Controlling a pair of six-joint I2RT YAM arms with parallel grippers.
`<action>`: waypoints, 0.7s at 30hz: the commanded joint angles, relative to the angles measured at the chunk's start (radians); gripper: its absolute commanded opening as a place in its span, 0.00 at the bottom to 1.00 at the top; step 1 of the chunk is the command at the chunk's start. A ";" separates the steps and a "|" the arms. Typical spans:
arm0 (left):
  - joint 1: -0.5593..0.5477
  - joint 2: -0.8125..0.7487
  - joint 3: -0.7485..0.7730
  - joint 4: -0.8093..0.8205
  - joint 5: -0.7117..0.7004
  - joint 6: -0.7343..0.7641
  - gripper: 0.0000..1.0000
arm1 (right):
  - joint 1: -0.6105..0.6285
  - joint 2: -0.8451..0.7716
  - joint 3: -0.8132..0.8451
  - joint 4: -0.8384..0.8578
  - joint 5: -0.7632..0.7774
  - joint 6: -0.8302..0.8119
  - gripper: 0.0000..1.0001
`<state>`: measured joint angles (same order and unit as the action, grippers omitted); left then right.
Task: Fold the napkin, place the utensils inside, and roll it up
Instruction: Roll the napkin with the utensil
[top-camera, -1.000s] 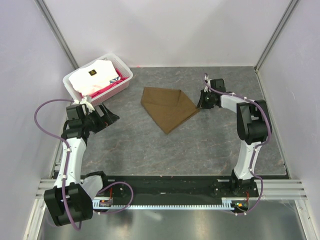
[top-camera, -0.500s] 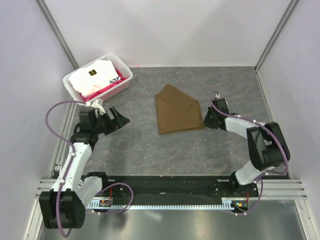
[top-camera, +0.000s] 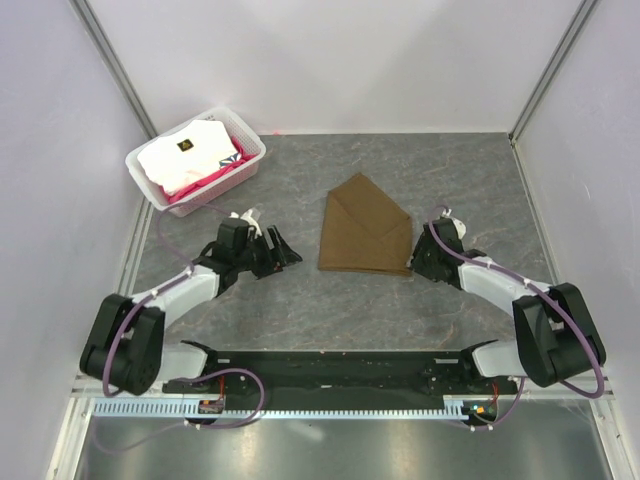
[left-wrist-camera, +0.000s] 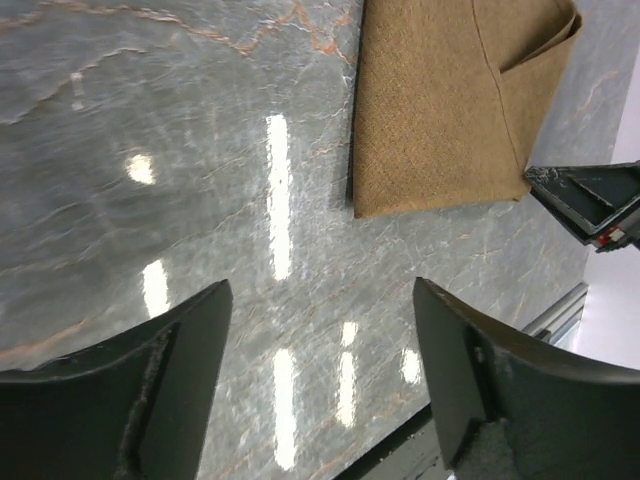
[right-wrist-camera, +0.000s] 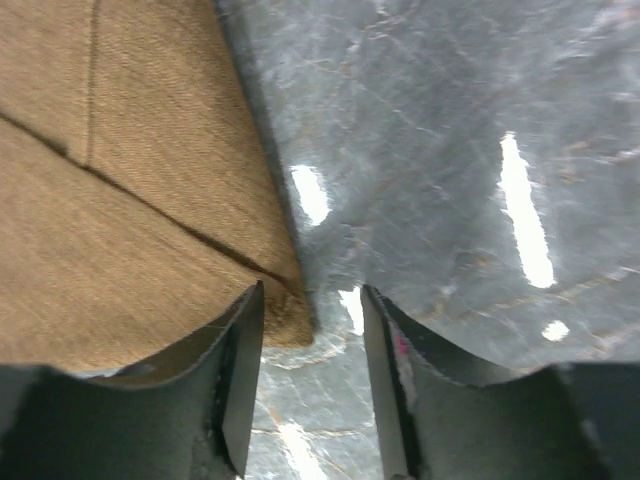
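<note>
While arms stretch low, napkin (folded) between

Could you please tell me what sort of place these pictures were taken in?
Probably a robot-manipulation test cell in a lab: plain white panel walls box in a grey stone-patterned tabletop, and the left arm and right arm sit at its near edge by an aluminium rail.

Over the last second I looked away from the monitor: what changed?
The right gripper pulled the brown napkin nearer and turned it, then released its corner; jaws now apart. The left gripper, open, swung in toward the napkin. The white basket stayed put.
</note>
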<state>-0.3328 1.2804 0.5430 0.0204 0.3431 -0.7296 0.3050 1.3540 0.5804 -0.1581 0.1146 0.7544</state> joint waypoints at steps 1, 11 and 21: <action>-0.052 0.117 0.049 0.154 0.005 -0.039 0.73 | -0.001 -0.010 0.090 -0.165 0.077 -0.044 0.54; -0.107 0.329 0.112 0.211 0.011 -0.074 0.59 | -0.003 -0.024 0.193 -0.187 0.060 -0.096 0.58; -0.156 0.435 0.129 0.259 0.034 -0.133 0.53 | -0.003 -0.024 0.210 -0.185 0.051 -0.115 0.59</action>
<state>-0.4702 1.6726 0.6617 0.2852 0.3882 -0.8265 0.3046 1.3499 0.7532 -0.3378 0.1589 0.6567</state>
